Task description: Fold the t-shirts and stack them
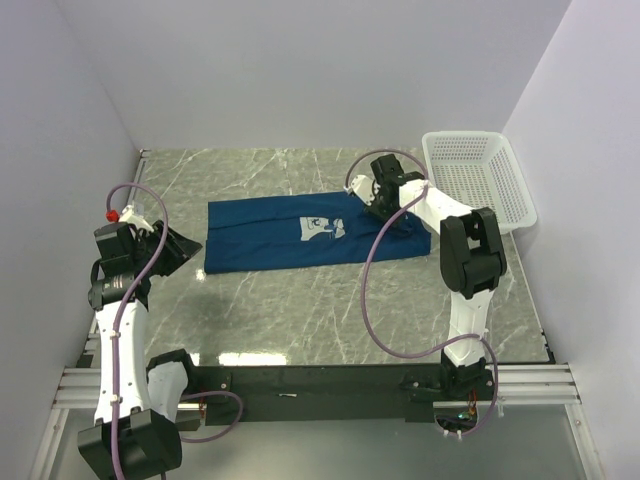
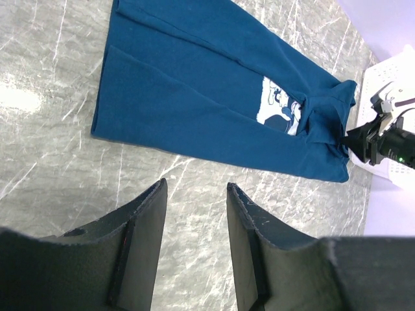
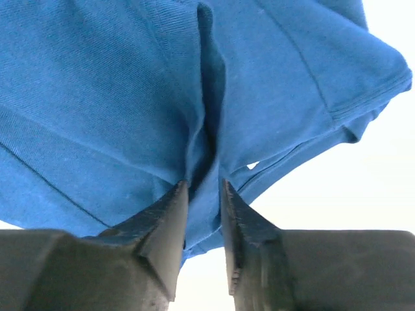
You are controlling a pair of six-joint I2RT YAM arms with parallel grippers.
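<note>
The dark blue t-shirt (image 1: 290, 235) is lying flat on the grey marble bench (image 1: 300, 320), about in the middle of it. It is folded into a long band that is running from left to right, and its white print (image 1: 318, 228) is facing up, closer to the right end. The left end of the band is lying smooth. The right end is bunching up into some folds.

The right pincer (image 1: 378, 205) is reaching down on this right end. In the right wrist view, its two black fingers (image 3: 165, 220) are standing close together, and a raised ridge of the blue cloth is sitting between them, and they are still closing on the t-shirt there. One sleeve hem is hanging beside the fingers.

The left pincer (image 2: 194, 184) is staying off the cloth, near the left end of the t-shirt but apart from it. Its fingers are spread with a gap, and only the bare marble is showing between them.

A white mesh basket (image 1: 470, 137) is standing at the far right corner of the bench, just beside the right arm.
</note>
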